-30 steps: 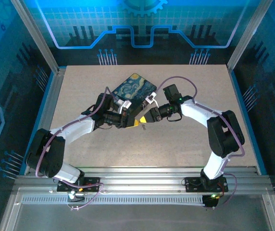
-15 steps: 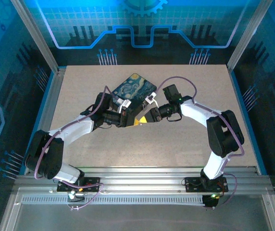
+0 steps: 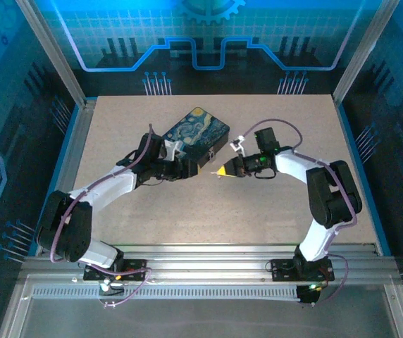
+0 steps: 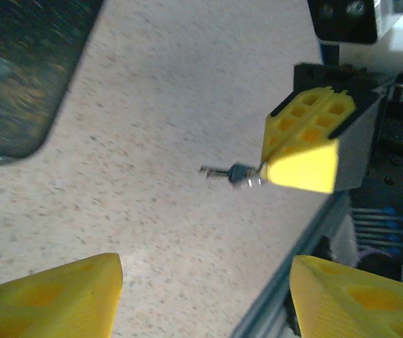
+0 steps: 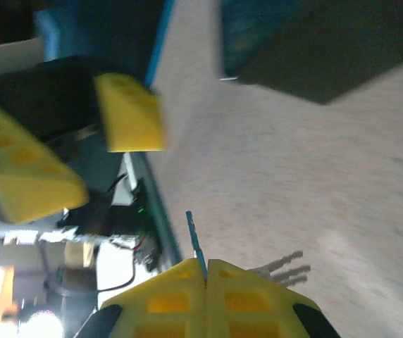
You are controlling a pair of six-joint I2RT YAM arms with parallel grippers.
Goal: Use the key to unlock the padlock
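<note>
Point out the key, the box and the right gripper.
key [image 4: 235, 173]: left wrist view, on its middle.
box [image 3: 200, 131]: top view, on its painted lid.
right gripper [image 3: 220, 171]: top view, at its yellow fingertips.

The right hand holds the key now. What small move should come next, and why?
Probably send the left hand to pick up the padlock. Its fingers are wide open with nothing between them, while the right hand is shut on the key, whose blade sticks out free in front of it, ready to insert.

The box [image 3: 198, 134] lies behind key [image 4: 234, 174] in right claw [image 3: 221, 171].
</note>
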